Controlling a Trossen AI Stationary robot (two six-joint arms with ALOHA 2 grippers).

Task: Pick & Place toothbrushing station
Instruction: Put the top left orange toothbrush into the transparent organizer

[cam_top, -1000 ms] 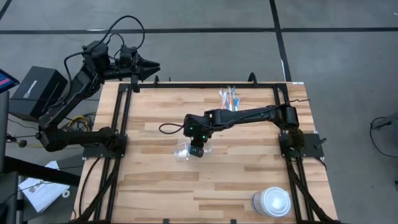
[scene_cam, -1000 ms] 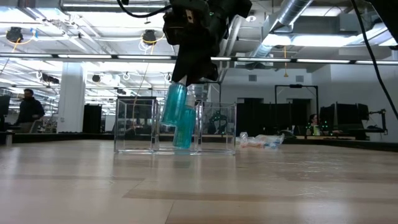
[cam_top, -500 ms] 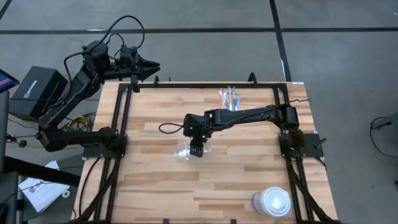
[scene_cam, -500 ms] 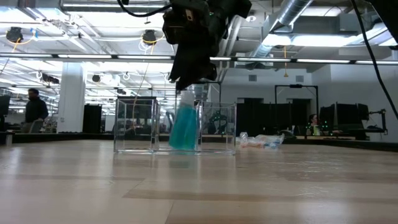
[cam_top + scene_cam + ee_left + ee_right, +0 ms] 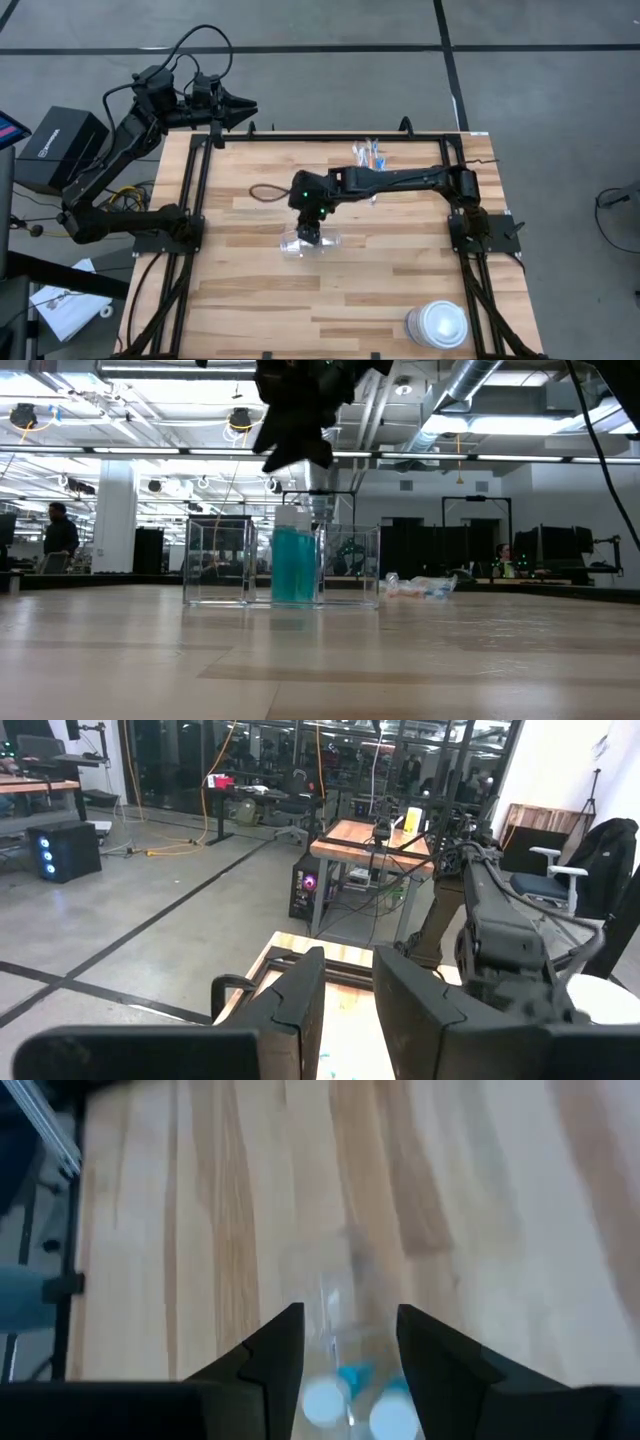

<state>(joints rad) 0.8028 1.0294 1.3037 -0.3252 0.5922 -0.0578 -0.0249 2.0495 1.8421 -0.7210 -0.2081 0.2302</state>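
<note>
A small clear plastic holder (image 5: 282,564) stands upright near the middle of the table, split into see-through compartments. Two blue-green tubes (image 5: 294,564) stand upright together in its middle compartment, white caps up; from above their round tops (image 5: 325,1402) show side by side. The compartments to either side look empty. Well apart, toward the table's far edge, a loose bundle of slim blue, white and orange toothbrushes (image 5: 367,156) lies flat on the wood.
</note>
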